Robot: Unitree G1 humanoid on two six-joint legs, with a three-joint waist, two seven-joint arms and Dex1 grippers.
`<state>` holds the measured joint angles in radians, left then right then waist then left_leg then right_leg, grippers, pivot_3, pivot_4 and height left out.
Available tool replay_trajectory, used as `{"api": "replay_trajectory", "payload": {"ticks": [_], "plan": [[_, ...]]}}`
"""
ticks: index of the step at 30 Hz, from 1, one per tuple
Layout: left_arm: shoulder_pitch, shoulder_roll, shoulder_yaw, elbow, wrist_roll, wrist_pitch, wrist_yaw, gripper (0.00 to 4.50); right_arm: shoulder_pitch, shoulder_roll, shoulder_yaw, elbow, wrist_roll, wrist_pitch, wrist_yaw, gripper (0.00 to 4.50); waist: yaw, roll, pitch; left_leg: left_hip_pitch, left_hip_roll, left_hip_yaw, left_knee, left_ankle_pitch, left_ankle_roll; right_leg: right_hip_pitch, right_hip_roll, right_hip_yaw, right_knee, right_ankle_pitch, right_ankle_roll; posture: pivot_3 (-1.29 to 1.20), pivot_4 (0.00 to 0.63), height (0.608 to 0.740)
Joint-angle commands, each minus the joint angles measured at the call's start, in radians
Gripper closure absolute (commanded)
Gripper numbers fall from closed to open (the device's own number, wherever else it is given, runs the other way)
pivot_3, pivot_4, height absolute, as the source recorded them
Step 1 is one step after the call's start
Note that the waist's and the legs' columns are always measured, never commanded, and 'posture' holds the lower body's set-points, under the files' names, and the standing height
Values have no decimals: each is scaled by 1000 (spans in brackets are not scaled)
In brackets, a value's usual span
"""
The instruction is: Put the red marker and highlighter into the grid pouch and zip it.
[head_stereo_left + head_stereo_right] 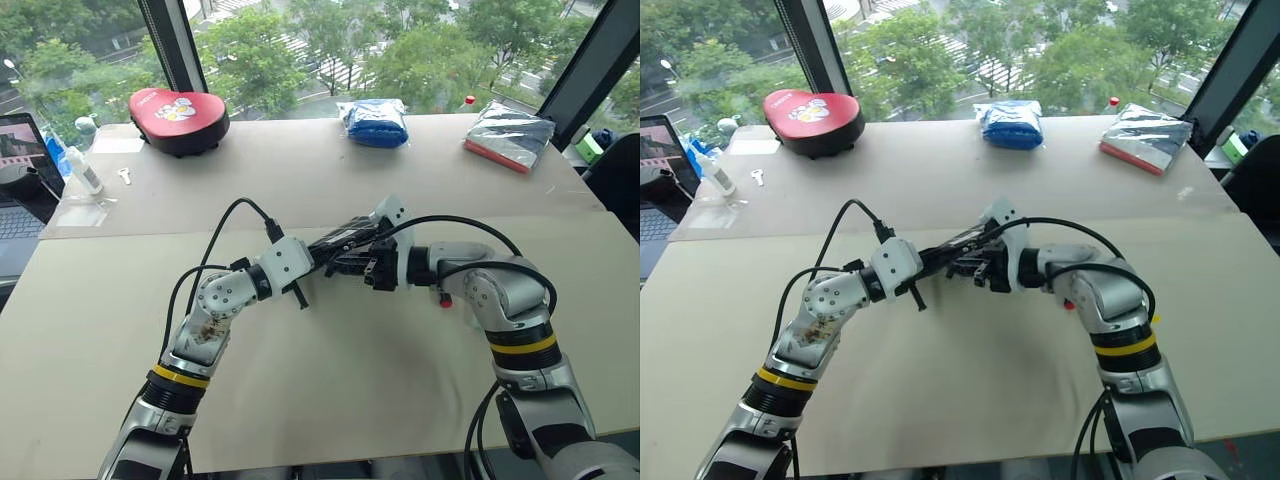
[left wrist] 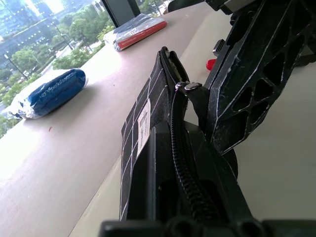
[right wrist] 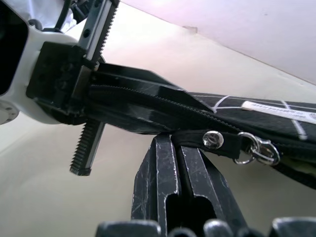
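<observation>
Right wrist view: my right gripper (image 3: 170, 148) pinches the pull strap (image 3: 197, 139) of grid pouch (image 3: 276, 116). My left gripper (image 2: 190, 163) is clamped on pouch edge, just beside the strap.

You have the grid pouch (image 2: 148, 113) in black fabric crossed with white grid lines, a small white label on its side, a black zipper and a black pull strap (image 3: 197, 139) with a silver stud and ring. The counter (image 1: 330, 390) under it is plain beige. At the far edge you see a blue bundle (image 1: 375, 122), a silver packet (image 1: 508, 135) with a red edge, and a red heart-shaped cushion (image 1: 178, 118) with a white pattern on a black base.
</observation>
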<state>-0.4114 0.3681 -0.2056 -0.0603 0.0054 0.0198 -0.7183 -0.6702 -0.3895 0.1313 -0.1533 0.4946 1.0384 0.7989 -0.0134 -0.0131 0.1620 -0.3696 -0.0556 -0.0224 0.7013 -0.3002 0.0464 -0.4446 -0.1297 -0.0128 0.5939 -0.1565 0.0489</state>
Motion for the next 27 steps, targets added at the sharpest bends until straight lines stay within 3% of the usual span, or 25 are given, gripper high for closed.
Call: {"api": "replay_trajectory", "payload": {"ticks": [1, 5, 11, 13, 18, 21, 24, 27], "plan": [[-1, -10, -24, -11, -7, -19, -8, 4500, -16, 20, -4, -71, 56, 3, 9, 2745, 0, 0, 0, 0, 0, 0, 0, 0, 0, 0, 0, 0, 0, 0, 0, 0, 150, 740], [-3, -12, -25, -11, -6, -18, -7, 4500, -3, -21, 8, -86, 46, 2, 21, 1399, 1, 0, 0, 0, 0, 0, 0, 0, 0, 0, 0, 0, 0, 0, 0, 0, 150, 740], [0, -10, -25, -16, -6, -16, -5, 4500, -3, -144, -51, -84, 61, -19, 63, 1399, 7, 0, 0, 0, -1, 0, 2, -1, 1, 1, 0, 0, 0, 0, 0, 0, 150, 740], [2, -8, -25, -19, -7, -14, -5, 4500, 49, -259, -96, -138, 80, -30, 130, 1399, 11, 0, 0, 0, 0, 0, 2, -1, 1, 1, 0, 0, 0, 0, 0, 0, 150, 740], [6, -6, -25, -22, -12, -14, -6, 4500, 327, -518, -268, -291, 94, -111, 256, 1399, 28, -1, 0, -1, 0, 0, 2, -2, 4, 2, 0, -1, -3, -1, 1, 0, 150, 740], [8, -3, -25, -19, -15, -18, -9, 4500, 477, -591, -407, -327, 95, -150, 282, 1399, 25, -1, 0, -1, 0, 1, 3, -3, 6, 3, 0, 0, -3, -1, 2, 0, 150, 740], [7, -3, -29, -13, -17, -24, -15, 4500, 504, -609, -519, -268, 57, -139, 194, 1399, 21, -1, 1, 0, 1, 3, 4, -6, 11, 4, 0, 2, -3, -1, 2, 0, 150, 740], [5, -3, -32, -7, -18, -33, -23, 4500, 463, -603, -532, -218, 27, -71, 73, 1399, 24, -2, 1, 2, 1, 3, 5, -6, 11, 5, 0, 3, -4, -1, 2, 0, 150, 740]]}}
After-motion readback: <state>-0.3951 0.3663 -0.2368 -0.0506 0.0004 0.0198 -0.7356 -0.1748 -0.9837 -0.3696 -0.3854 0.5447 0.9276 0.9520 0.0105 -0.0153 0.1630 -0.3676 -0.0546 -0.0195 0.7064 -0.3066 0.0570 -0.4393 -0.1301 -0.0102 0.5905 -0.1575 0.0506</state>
